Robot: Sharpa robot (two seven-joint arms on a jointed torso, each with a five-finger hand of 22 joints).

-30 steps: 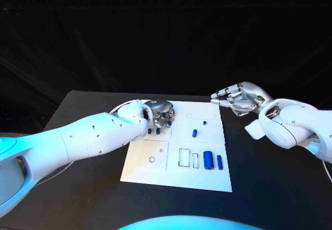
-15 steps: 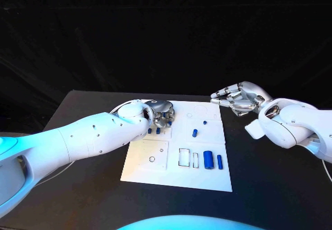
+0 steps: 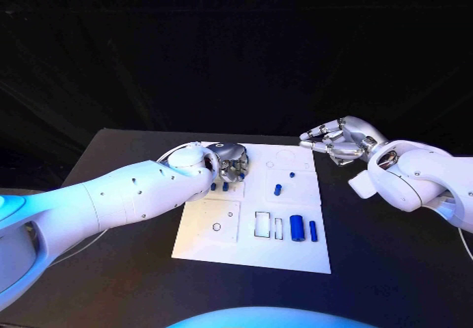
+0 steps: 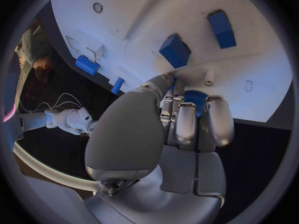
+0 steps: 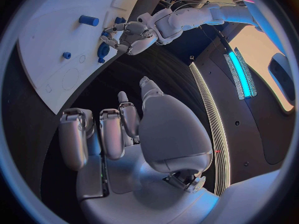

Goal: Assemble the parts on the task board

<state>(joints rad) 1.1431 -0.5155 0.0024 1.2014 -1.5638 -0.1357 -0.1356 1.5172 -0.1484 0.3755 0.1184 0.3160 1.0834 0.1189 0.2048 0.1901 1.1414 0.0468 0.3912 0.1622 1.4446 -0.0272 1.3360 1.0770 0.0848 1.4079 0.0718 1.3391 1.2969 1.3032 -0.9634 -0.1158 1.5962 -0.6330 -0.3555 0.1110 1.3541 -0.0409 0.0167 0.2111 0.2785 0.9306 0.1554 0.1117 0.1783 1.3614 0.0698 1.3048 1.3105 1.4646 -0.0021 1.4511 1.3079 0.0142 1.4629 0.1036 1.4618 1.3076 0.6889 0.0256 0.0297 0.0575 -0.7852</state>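
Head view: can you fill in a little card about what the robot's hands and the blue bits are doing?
left hand: over the board's far left part, fingers closed round a blue part
right hand: off the board's far right corner, fingers curled in, holding nothing
task board: white plate, middle of the black table
loose parts: small one mid-board, two long ones nearer the robot

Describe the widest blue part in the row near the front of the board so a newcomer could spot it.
Start at the white task board in the middle of the black table. Along its near edge, toward the right hand's side, a short row of slots and parts stands side by side. The widest blue part stands second from the row's right end, thicker than the slim blue part beside it.
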